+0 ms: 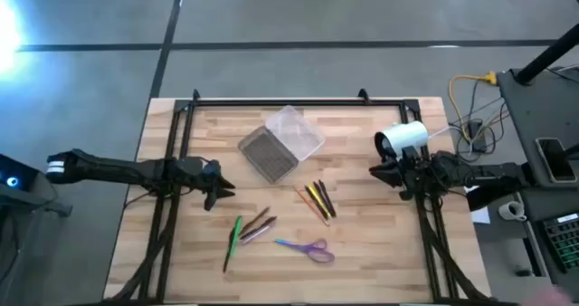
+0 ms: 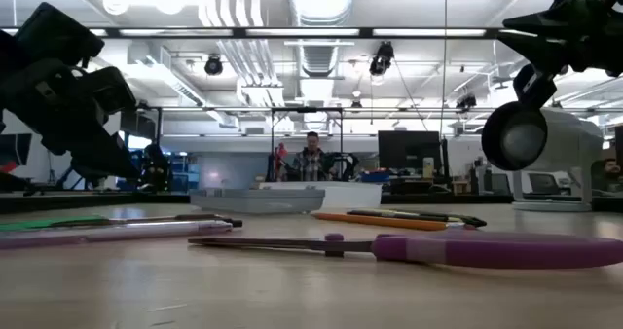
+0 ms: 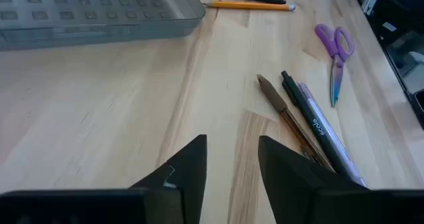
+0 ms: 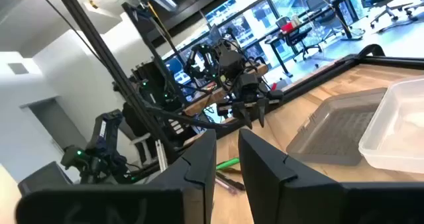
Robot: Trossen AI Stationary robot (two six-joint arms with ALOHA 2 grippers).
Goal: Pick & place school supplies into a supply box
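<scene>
The supply box (image 1: 280, 143) lies open at the table's far middle, its grey ribbed half (image 3: 99, 12) beside the clear lid (image 4: 397, 124). A green pen (image 1: 233, 238) and brown, dark and pale pens (image 3: 305, 118) lie near the middle-left. Orange, yellow and dark pens (image 1: 317, 200) lie to the right of them. Purple-handled scissors (image 1: 308, 249) lie flat toward the near edge. My left gripper (image 1: 222, 195) hovers open just left of the brown and dark pens, with bare table between its fingers (image 3: 232, 161). My right gripper (image 1: 373, 171) waits right of the box, raised, with a narrow gap (image 4: 226, 151) between its fingers.
Black frame rails (image 1: 181, 152) run along the table's left, far and right sides. Cables and equipment (image 1: 479, 116) sit off the right edge. Bare wood (image 1: 380, 261) shows at the near right. In the low view a person (image 2: 311, 159) stands far behind the table.
</scene>
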